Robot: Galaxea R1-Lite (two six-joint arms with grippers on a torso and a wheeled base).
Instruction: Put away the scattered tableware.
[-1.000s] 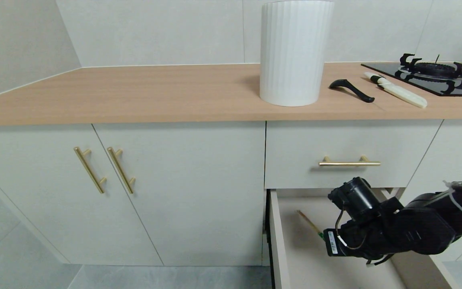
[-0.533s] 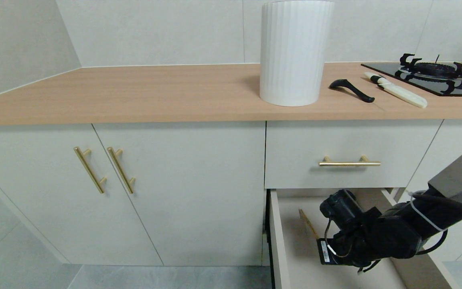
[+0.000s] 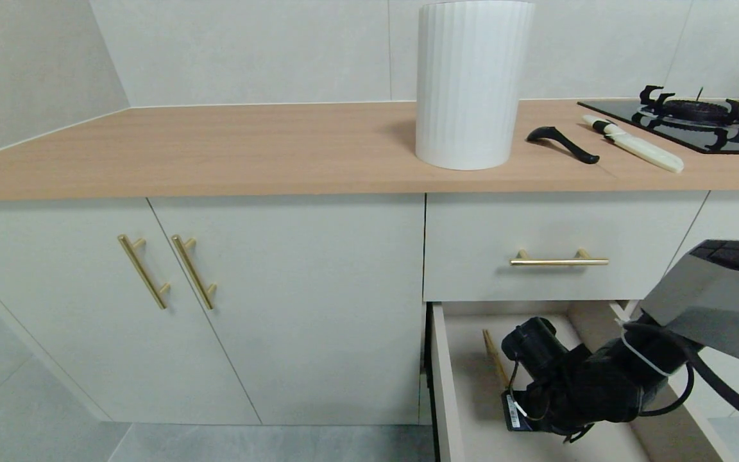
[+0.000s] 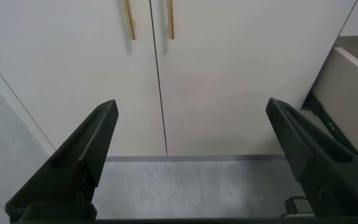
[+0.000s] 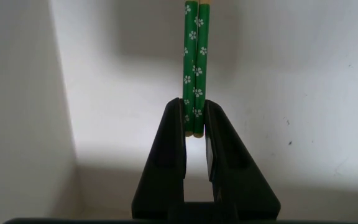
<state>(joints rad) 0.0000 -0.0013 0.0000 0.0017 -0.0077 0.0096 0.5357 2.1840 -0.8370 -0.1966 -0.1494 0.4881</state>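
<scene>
A pair of green chopsticks with white flowers (image 5: pixel 194 56) is clamped between the fingers of my right gripper (image 5: pixel 194 117), which is shut on them. They hang just above the pale floor of the open lower drawer (image 5: pixel 291 87), close to its side wall. In the head view, the wooden end of the chopsticks (image 3: pixel 492 355) sticks out past my right arm (image 3: pixel 594 385), low inside the drawer (image 3: pixel 444 385). On the counter lie a black-handled utensil (image 3: pixel 562 144) and a white knife (image 3: pixel 634 152). My left gripper (image 4: pixel 191 155) is open, facing the cabinet doors and the floor.
A tall white ribbed container (image 3: pixel 472 83) stands on the wooden counter (image 3: pixel 247 147). A black gas stove (image 3: pixel 696 122) sits at the far right. The upper drawer with a gold handle (image 3: pixel 559 261) is closed above the open one. Double cabinet doors (image 3: pixel 170 269) are on the left.
My right arm has moved lower into the open drawer, carrying the chopsticks. The chopsticks' free end now points more steeply toward the drawer's back.
</scene>
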